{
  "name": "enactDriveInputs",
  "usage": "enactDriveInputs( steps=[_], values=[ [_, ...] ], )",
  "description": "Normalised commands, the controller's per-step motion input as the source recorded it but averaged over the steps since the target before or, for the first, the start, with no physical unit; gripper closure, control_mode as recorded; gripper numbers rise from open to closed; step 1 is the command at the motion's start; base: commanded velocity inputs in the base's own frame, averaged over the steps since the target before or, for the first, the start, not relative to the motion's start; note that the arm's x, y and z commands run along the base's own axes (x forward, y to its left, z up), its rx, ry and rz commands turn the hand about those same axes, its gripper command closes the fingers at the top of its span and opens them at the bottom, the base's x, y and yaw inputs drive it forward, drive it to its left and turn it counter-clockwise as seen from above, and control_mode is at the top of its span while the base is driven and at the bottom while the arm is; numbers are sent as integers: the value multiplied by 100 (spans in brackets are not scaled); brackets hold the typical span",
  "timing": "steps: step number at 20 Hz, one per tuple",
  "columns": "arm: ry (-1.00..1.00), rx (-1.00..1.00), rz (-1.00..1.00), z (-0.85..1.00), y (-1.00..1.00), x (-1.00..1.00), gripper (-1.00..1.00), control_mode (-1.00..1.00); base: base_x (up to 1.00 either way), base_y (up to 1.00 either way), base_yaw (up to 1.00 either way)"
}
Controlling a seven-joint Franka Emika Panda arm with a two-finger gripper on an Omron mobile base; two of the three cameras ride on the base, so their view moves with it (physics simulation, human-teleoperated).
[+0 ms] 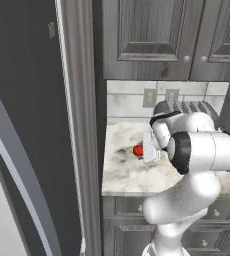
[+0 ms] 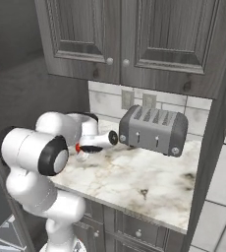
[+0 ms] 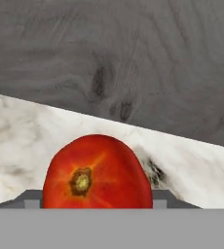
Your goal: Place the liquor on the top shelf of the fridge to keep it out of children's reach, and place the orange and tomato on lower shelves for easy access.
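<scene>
We read the end effector (image 1: 146, 151) as clenched on the tomato (image 3: 97, 172); in the hand view the red ball sits right between the two dark tips at the bottom edge, stem scar facing the camera, and both base views put the wrist down at the table (image 2: 149, 182) with a sliver of red at its left; whether the tomato is clear of the marble or resting on it we cannot tell; the tomato is round, so no long axis to mind, and the grip looks centred; the relation that matters next: the fridge (image 1: 32, 150) lies to the arm's left, past the tall grey panel (image 1: 82, 125) that stands at the table's left edge; that panel fills the ground behind the tomato in the hand view, so the hand points toward it and it is near; we judge the lift must go up and back toward the base before any swing left, or the wrist meets the panel; overhead the cabinets (image 2: 134, 39) cap the room for lifting; to the right the toaster (image 2: 153, 129) stands just beside the wrist, so little slack that side; open marble lies toward the front edge, the freest way out; the shelves are out of sight here, the fridge door's curved handle (image 1: 17, 170) shows at the left.
</scene>
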Motion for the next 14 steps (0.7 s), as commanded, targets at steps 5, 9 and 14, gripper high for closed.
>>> enactDriveInputs(
  steps=[5,9,14],
  values=[
    [-9,0,0,98,-13,-73,100,-100,0,0,0],
    [0,-3,0,100,-9,-64,100,-100,0,0,0],
    [2,-7,-2,97,-17,-93,100,-100,0,0,0]
  ],
)
